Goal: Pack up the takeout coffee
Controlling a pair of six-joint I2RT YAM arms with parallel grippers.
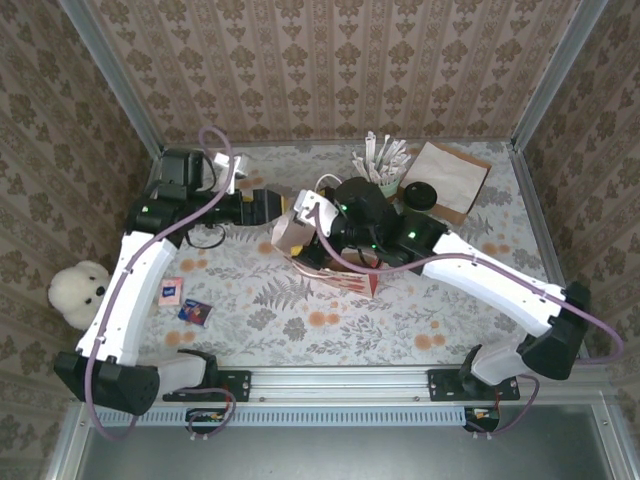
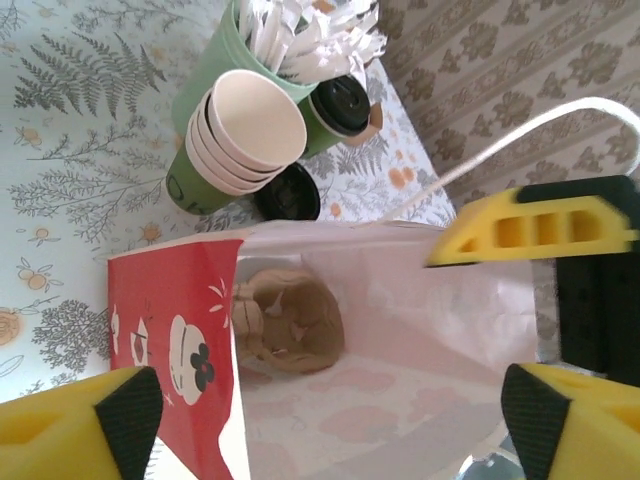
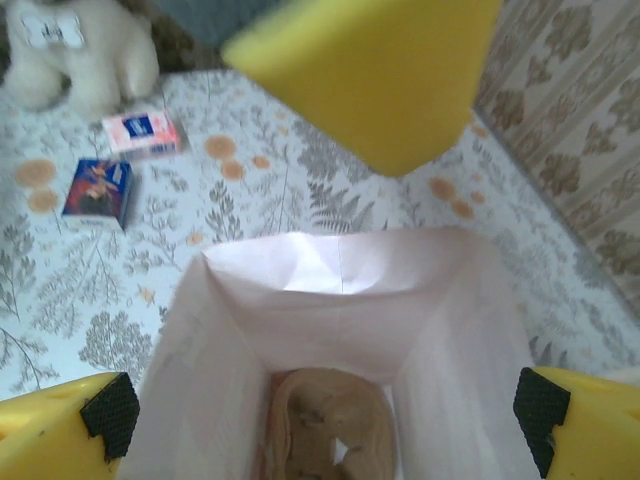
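To the left, the left claw (image 2: 330, 405) is spread wide with nothing gripped, poised over the mouth of the gift bag (image 2: 175, 340). The bag is stood upright in the middle of the counter (image 2: 80, 150), its mouth gaping, presumably so things can be dropped straight in. A crumpled brown wad (image 2: 290, 320) is seen at its bottom. The right claw (image 3: 325, 410) is likewise released and empty over the same mouth. Further right, the paper cup (image 2: 250, 120) is found outside the bag, on the counter just beyond it. It is nested atop similar cups, beside a cup of wrapped sticks (image 2: 300, 35). The bag is thin paper, red-printed outside and pale inside. The cup is smooth and round, green-walled, cream within.
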